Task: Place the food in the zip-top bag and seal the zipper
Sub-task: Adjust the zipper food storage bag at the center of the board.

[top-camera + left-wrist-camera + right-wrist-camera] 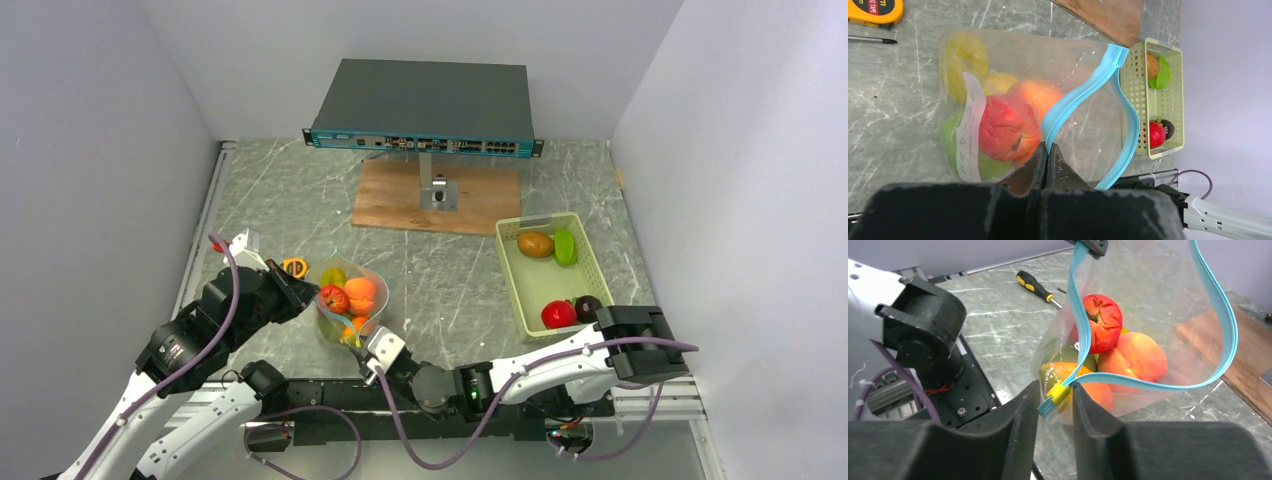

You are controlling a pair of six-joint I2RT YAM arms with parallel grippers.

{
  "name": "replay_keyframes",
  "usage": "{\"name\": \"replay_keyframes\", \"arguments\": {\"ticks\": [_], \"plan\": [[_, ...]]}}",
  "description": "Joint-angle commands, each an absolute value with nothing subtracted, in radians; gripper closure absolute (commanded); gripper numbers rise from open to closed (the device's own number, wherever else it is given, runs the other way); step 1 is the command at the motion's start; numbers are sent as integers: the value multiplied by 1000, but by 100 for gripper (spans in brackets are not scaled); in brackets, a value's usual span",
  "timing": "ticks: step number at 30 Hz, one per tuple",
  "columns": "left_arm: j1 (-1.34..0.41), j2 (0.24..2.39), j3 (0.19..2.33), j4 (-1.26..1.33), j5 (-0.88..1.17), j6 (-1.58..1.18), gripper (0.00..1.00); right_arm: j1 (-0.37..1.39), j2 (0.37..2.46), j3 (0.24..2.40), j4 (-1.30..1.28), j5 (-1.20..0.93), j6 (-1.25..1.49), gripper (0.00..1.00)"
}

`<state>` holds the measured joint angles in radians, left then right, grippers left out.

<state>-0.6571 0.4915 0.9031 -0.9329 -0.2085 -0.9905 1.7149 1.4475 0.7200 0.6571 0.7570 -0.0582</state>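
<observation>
Left tool (1046, 150), fingers pressed together, pinches one lip of the blue zipper (1080, 95) on the clear bag (1068, 55), lower centre of its wrist view. Right tool (1055, 390) straddles the yellow slider (1059, 393) at the zipper's end; whether it grips, I cannot tell. From there the zipper runs up to top centre, mouth gaping. Fruit (1005, 127) fills the bag, lower left on the counter (450, 280) overhead. More food waits in the tray (512, 285), right.
</observation>
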Motion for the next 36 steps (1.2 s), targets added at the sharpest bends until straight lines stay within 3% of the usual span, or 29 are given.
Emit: {"name": "replay_keyframes", "arguments": {"ticks": [1, 6, 17, 19, 22, 24, 28, 32, 36], "plan": [[-659, 495, 922, -897, -229, -1000, 100, 1665, 1445, 760, 662, 781, -24, 75], [-659, 509, 937, -903, -224, -986, 100, 1564, 1403, 766, 574, 683, 47, 100], [-659, 531, 1007, -943, -240, -954, 100, 1432, 1220, 862, 349, 403, -17, 100], [-658, 527, 1017, -939, -238, -928, 91, 1425, 1207, 904, 297, 361, -56, 100], [-659, 523, 1031, -954, -254, -871, 62, 1390, 1206, 917, 258, 301, -66, 100], [-659, 527, 1053, -970, -254, -798, 50, 1363, 1214, 914, 235, 249, -54, 100], [-658, 556, 1112, -998, -219, -561, 41, 1348, 1209, 885, 248, 189, -47, 100], [-659, 591, 1191, -1017, -140, -315, 43, 1339, 1216, 891, 226, 161, -57, 100], [-658, 556, 1167, -852, 106, -27, 41, 1333, 1207, 892, 216, 136, -67, 100]]}}
